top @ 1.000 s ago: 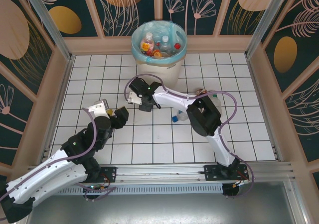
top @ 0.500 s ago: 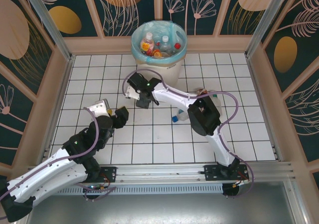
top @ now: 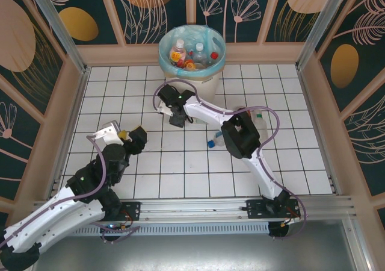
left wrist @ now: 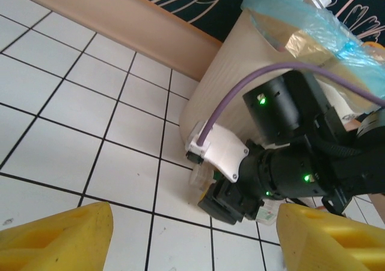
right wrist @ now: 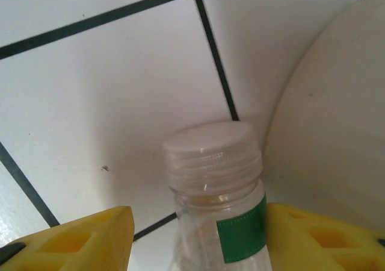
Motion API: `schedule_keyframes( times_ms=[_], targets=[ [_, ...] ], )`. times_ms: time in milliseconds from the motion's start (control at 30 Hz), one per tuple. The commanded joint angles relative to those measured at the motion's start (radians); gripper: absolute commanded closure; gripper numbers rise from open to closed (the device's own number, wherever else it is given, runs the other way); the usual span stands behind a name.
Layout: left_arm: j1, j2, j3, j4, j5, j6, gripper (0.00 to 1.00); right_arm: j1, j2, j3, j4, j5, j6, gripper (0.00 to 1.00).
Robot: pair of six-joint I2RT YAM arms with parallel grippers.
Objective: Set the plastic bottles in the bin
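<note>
Back to the left slides the left gripper (top: 137,137), fingers spread, empty. The right gripper (right wrist: 198,217), beside the bin (top: 201,87) at the table's (top: 289,132) far edge, straddles a white-capped bottle (right wrist: 212,156), fingers spread.

I count one bin (top: 207,85). On the bench (top: 120,90) I count at least three bottles: one blue-capped bottle (top: 213,142), one clear bottle (top: 260,125) just beside the right arm (top: 240,135), and one white-capped bottle (right wrist: 213,211) with a green label at the bin's foot. In the bin I make out two upright bottles, one pink-labelled (top: 177,52) and one clear (top: 199,52); the jumble around them I cannot count. I have two arms, counting the left arm (top: 78,186), and two end effectors, the left end effector (top: 135,140) and the right end effector (top: 177,115), each with two yellow pads (left wrist: 54,241).
</note>
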Motion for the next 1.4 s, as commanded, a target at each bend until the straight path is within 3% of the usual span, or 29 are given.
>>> schedule_keyframes(
  times_ms=[0,433,800,1033,1367],
  targets=[
    [0.001,-0.011,-0.01,-0.019,-0.048,0.023,0.24,-0.011,0.021,0.035,-0.064,-0.066,0.043,0.41],
    [0.001,0.015,-0.017,0.03,-0.038,0.055,0.2,-0.018,0.039,0.034,-0.127,-0.271,0.067,0.45],
    [0.0,0.066,0.006,0.056,-0.025,0.06,0.2,-0.007,-0.039,-0.038,-0.084,-0.355,0.095,0.64],
    [0.001,0.054,0.043,0.06,-0.078,0.131,0.2,0.041,-0.188,-0.148,0.033,-0.369,0.128,0.7],
    [0.001,0.26,0.309,0.178,-0.124,0.498,0.2,0.077,-0.627,-0.356,0.368,-0.374,0.177,0.74]
  ],
)
